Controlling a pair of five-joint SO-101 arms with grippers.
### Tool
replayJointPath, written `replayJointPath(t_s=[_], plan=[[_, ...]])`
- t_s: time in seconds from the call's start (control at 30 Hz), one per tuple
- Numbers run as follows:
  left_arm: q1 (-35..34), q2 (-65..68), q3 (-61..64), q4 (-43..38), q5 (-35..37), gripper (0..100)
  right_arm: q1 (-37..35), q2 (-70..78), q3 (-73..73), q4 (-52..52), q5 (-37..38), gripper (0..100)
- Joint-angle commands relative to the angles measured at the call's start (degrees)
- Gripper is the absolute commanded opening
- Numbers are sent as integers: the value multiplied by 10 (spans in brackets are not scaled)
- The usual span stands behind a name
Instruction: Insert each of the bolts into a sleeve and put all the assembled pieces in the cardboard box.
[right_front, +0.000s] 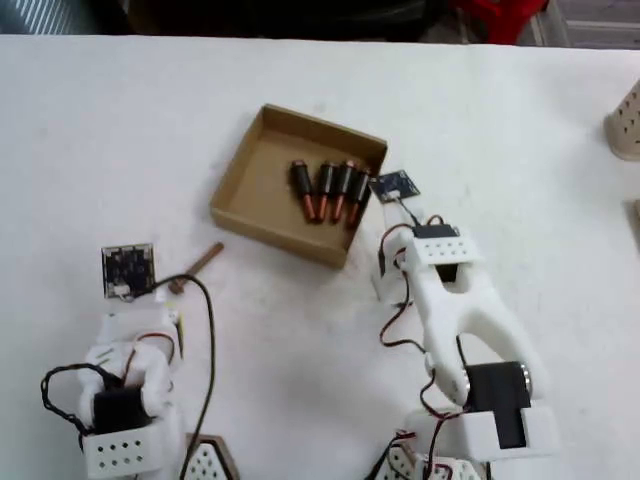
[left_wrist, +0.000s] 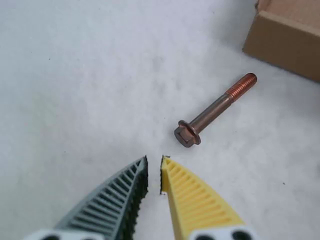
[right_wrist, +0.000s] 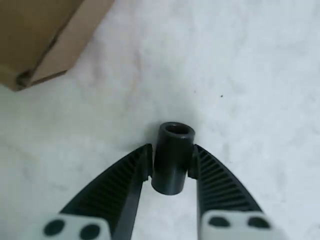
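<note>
White tabletop (right_front: 120, 140) is spread beneath both arms, and the cardboard box (right_front: 272, 236) is set near its middle, open side up. Four assembled pieces (right_front: 330, 190), each a bolt seated in a dark sleeve, are laid side by side inside the box, toward the side nearest the right arm. One bare bolt (left_wrist: 215, 110) is seen lying flat on the table just outside the box, on the left arm's side, with its hex head turned toward the left gripper (left_wrist: 154, 167) and its threaded end toward the box. The left gripper is held just short of that head, its fingers drawn almost together with nothing between them. One loose sleeve (right_wrist: 172, 157) is held upright near a corner of the box, with the right gripper (right_wrist: 170, 162) clamped on its sides and the bore facing up; whether it rests on the surface cannot be told. The task is judged mostly done: four pieces are boxed and a last pair is not yet joined. The bolt remains to be picked up, fed into the held sleeve and boxed with the others.
</note>
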Motion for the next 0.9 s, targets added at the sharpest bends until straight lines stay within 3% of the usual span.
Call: replayJointPath(t_s=[0.0, 0.17, 0.27, 0.73, 0.87], plan=[[-5, -4, -1, 3, -4, 78, -3, 0, -20, -7, 6, 99], [-5, -4, -1, 3, -4, 76, -3, 3, -20, -8, 6, 94], [-5, -4, -1, 3, -4, 77, -5, 5, -16, -21, 2, 13], [-4, -1, -76, 5, 1, 76, -7, -41, -2, 23, 2, 17], [-1, 3, -133, 42, -3, 76, -5, -42, 9, 21, 2, 17]])
